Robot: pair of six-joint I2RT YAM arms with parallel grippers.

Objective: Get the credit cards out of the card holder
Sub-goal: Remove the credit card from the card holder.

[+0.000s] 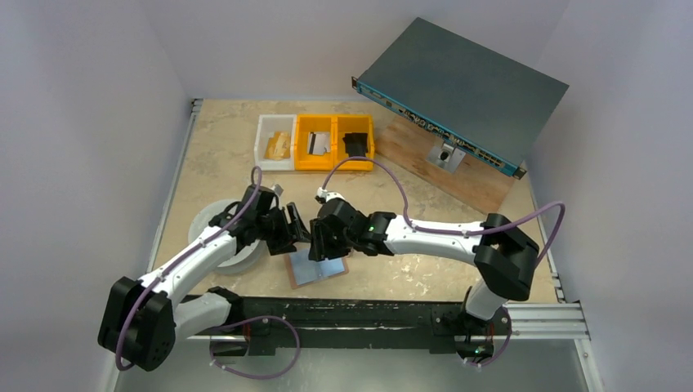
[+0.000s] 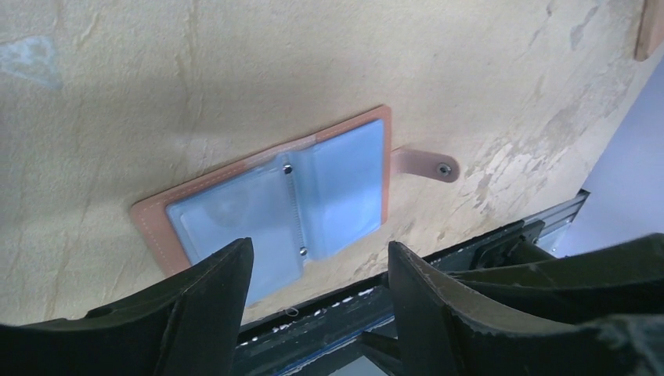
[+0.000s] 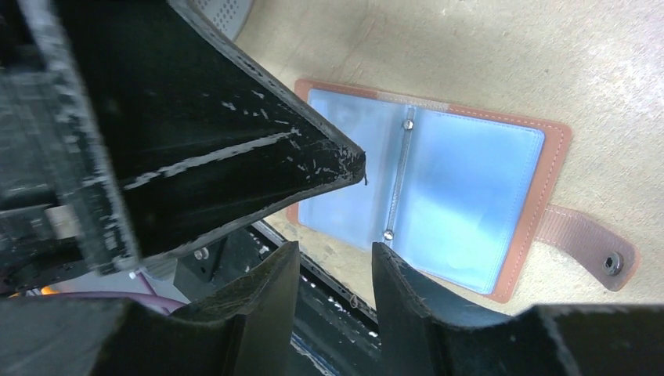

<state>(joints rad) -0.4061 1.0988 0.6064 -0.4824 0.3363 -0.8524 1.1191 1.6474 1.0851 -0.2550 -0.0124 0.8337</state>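
The card holder (image 1: 320, 268) lies opened flat near the table's front edge, tan outside with pale blue shiny sleeves (image 2: 329, 180) (image 3: 470, 188). Its snap tab (image 2: 427, 163) sticks out to one side. I cannot tell whether credit cards sit in the sleeves. A yellowish-gold card-like piece (image 1: 278, 145) lies in the white bin and a silvery one (image 1: 320, 143) in a yellow bin. My left gripper (image 1: 296, 233) (image 2: 319, 247) hovers open above the holder's left part. My right gripper (image 1: 320, 245) (image 3: 335, 247) hangs open just beside it, nothing between its fingers. The left finger (image 3: 235, 157) crosses the right wrist view.
A white bin (image 1: 263, 139) and two yellow bins (image 1: 335, 122) stand in a row at the back; the right one holds a black piece (image 1: 355, 143). A grey round disc (image 1: 214, 224) lies under the left arm. A grey box (image 1: 466, 82) rests on a wooden board at back right. A black rail (image 1: 368, 314) runs along the near edge.
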